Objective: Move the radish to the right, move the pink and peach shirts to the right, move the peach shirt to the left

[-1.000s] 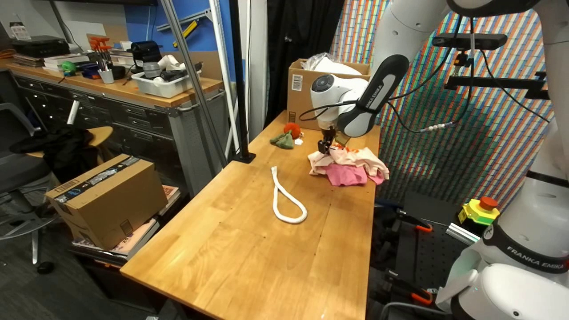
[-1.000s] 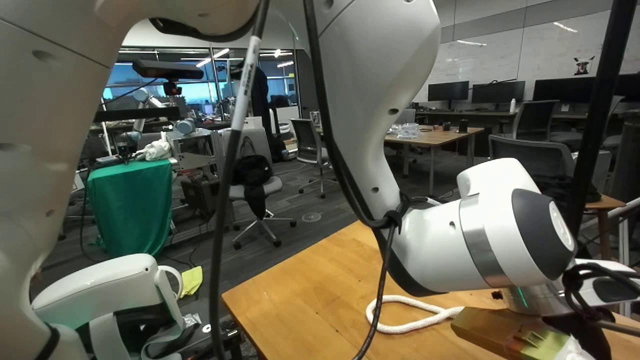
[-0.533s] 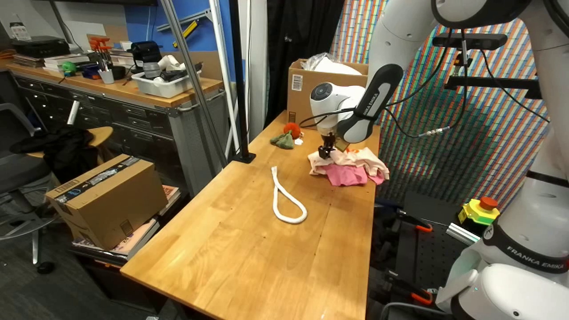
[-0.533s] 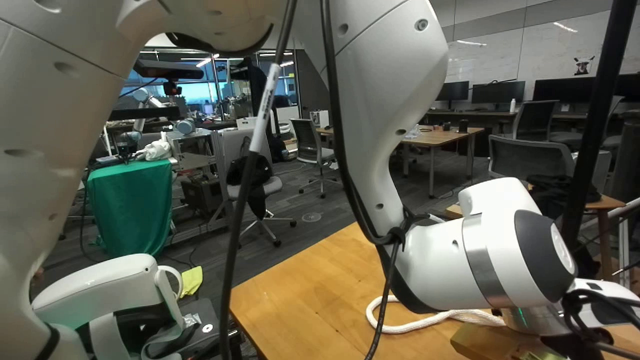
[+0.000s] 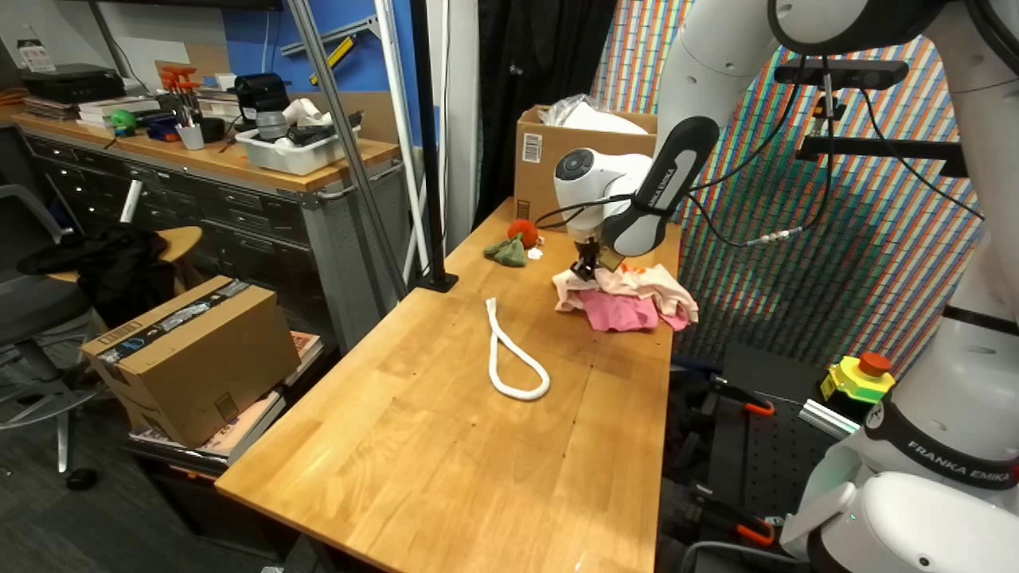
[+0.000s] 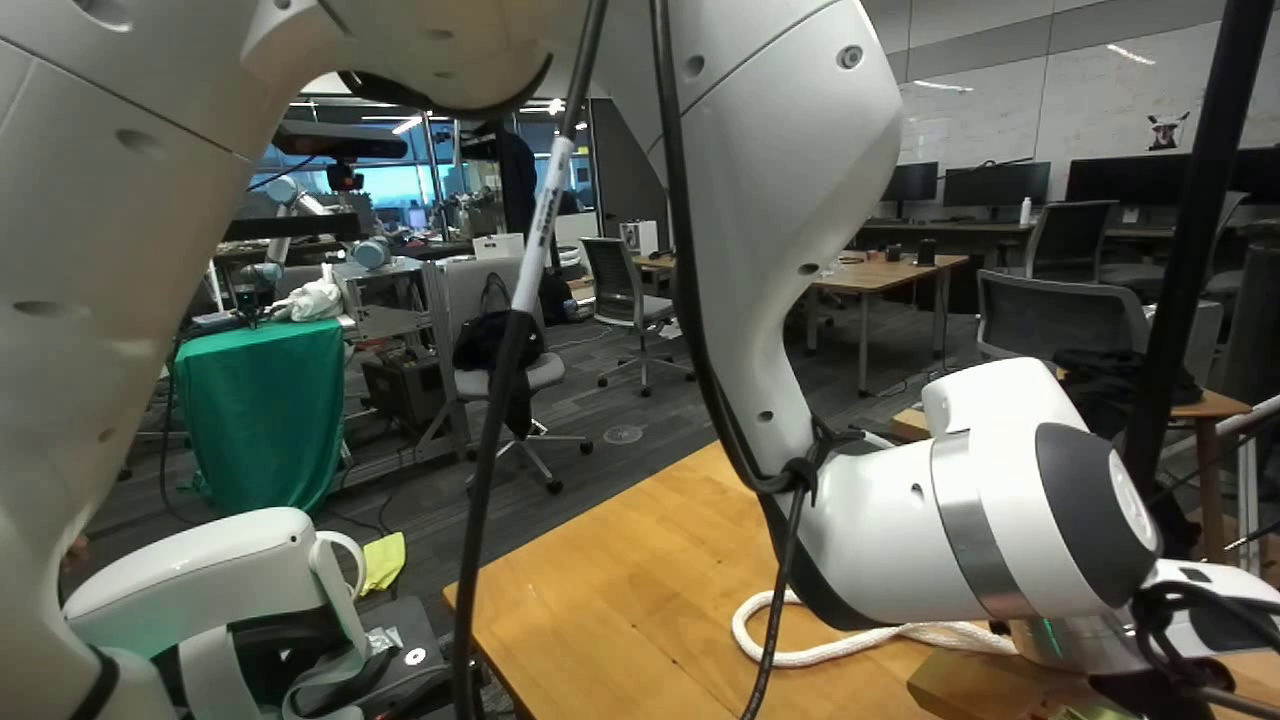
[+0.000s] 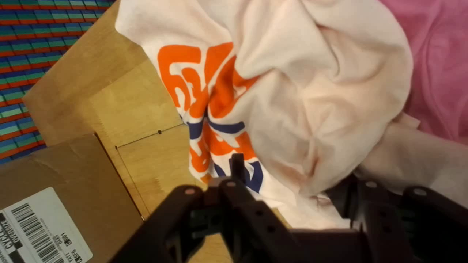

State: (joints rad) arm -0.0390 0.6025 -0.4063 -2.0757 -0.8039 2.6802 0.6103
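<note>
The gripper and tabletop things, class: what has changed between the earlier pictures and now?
In both exterior views the arm has lowered, bringing the gripper down to the peach shirt. Its fingers stand apart; no clear grasp shows. That shirt and the pink shirt shifted barely, if at all. The radish and white rope stayed put.

Close wrist view, table (image 5: 446, 461) in both exterior views

- The peach shirt (image 7: 310, 91), printed in orange and navy, lies rumpled in deep folds.
- The pink shirt (image 5: 622, 313), partly covered, spreads out from beneath the peach one.
- The round red radish (image 5: 523, 232), green-topped, rests on the wooden tabletop (image 5: 446, 446), apart from both.
</note>
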